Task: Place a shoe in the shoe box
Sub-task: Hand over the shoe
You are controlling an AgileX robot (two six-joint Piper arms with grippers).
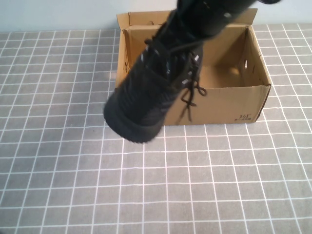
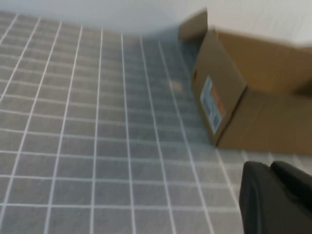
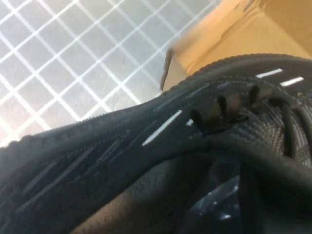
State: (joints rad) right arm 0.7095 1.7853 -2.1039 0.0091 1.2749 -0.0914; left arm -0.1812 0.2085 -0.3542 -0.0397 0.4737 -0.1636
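Note:
The black knit shoe (image 1: 146, 97) hangs in the air, toe down toward the front left, over the front left corner of the open brown shoe box (image 1: 229, 100). Its laces dangle in front of the box's front wall. My right gripper (image 1: 197, 27) comes down from the top edge and is shut on the shoe's collar. In the right wrist view the shoe (image 3: 146, 131) fills the picture, with one finger (image 3: 243, 195) inside its opening and the box (image 3: 234, 29) beyond. My left gripper (image 2: 273, 197) is shut and empty, well above the table.
The grey gridded table cover (image 1: 73, 170) spreads to the left of the box and in front of it. The box's lid flap (image 1: 141, 18) stands up at the back. A blue and orange label (image 2: 212, 102) is on the box's end wall.

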